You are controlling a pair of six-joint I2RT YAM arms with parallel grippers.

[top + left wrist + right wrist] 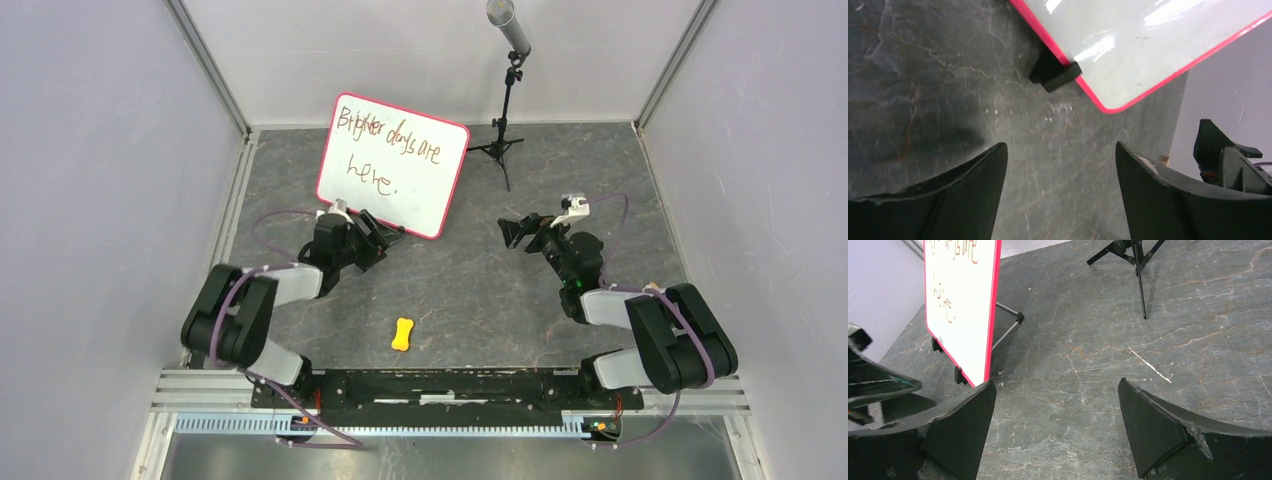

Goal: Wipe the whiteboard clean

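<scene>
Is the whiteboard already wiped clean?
No, the whiteboard bears dark handwriting across its upper part in the top view.

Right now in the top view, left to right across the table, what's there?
Whiteboard → microphone stand. Left pincer and the yellow piece fall within the board's span, right pincer within the stand's, so unranked.
</scene>
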